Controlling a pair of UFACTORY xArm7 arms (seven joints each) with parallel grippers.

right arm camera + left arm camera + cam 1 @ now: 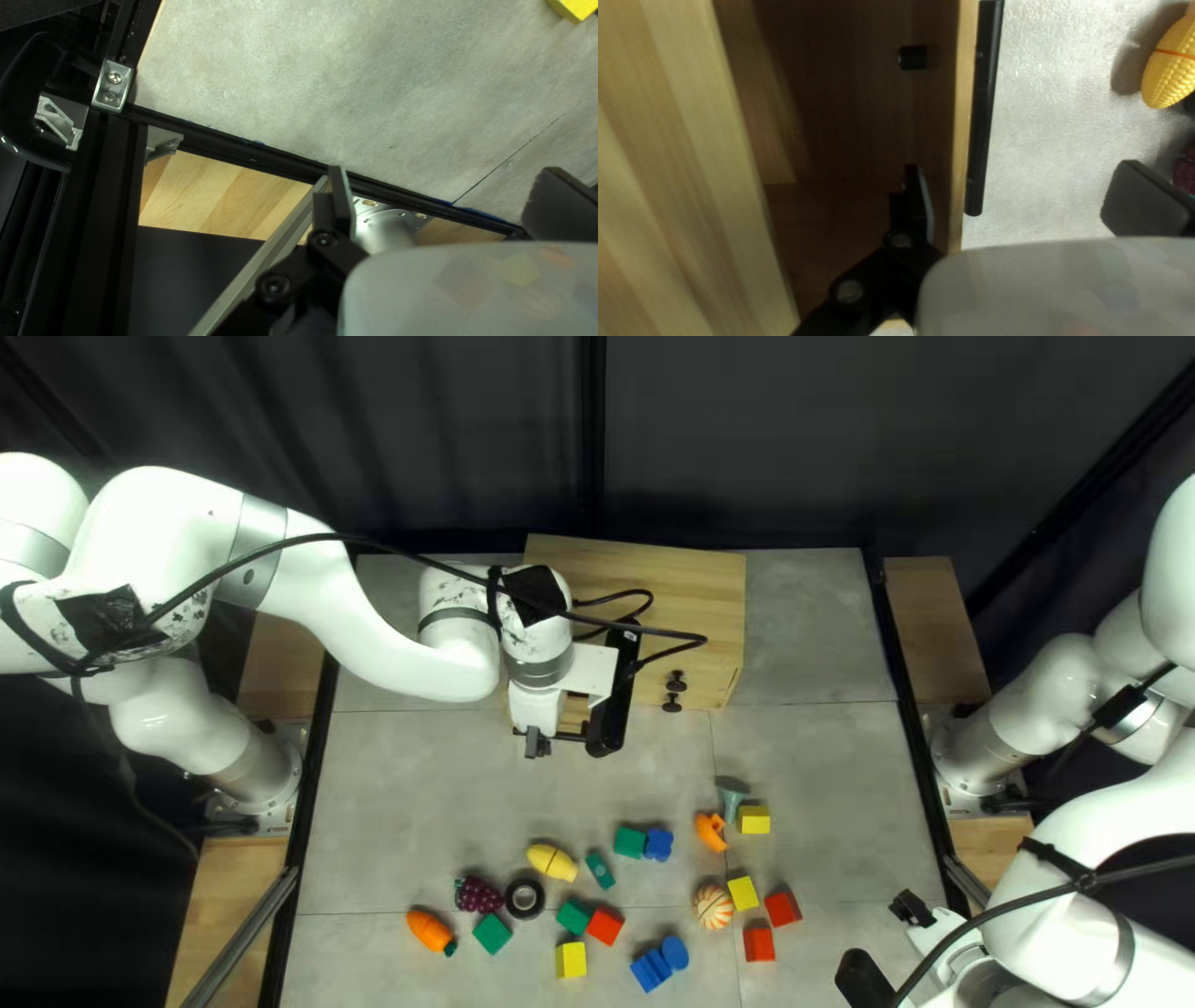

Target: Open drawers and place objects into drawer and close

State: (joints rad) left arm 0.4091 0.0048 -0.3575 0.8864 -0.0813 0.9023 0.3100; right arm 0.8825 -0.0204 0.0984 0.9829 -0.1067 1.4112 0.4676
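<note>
Left pincer (538,739) is released, straddling the open drawer's (847,112) front edge (965,124): one finger inside by the wall, the other past the handle (985,106), over the desk (809,759). Black stub (912,57) sits inside the drawer, ahead of the inner finger.

Cabinet (660,585) at the far edge; knobs (674,691) stick out right of the drawer, mind them.

Task toys are all on the desk's near half, well apart from the drawer, with a desk strip between. Corn (552,861), grapes (477,894) and carrot (431,932) at left, blocks (781,909) spread rightward, funnel (732,797) nearest the cabinet.

Right pincer (913,909) is released too, nothing in its grip, tight to the right edge rail (249,149); room is toward desk centre.
</note>
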